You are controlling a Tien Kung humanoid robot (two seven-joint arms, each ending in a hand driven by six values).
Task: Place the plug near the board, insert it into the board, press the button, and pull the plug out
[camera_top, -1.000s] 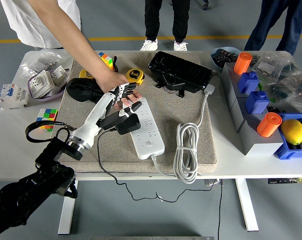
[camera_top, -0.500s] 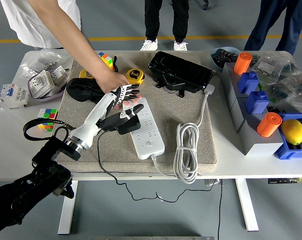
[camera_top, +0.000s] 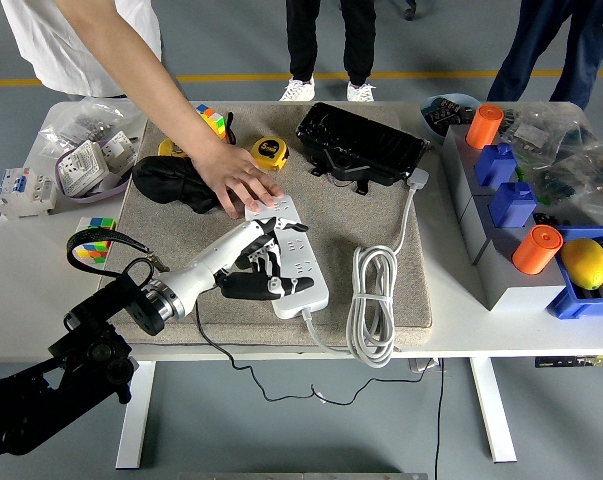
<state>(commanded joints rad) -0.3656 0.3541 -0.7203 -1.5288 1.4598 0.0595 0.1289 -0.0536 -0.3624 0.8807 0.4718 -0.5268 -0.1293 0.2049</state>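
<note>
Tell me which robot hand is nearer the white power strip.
Left. The left hand is over the near end of the power strip, fingers curled with nothing in them. The right hand is out of view. A person's hand presses on the strip's far end.

Glossy white plastic board (camera_top: 293, 262) on rough beige cloth mat (camera_top: 351, 215).

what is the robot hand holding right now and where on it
The left robot hand holds nothing, fingers curled, at the near end of the white power strip. A person's hand presses the strip's far end.
</note>
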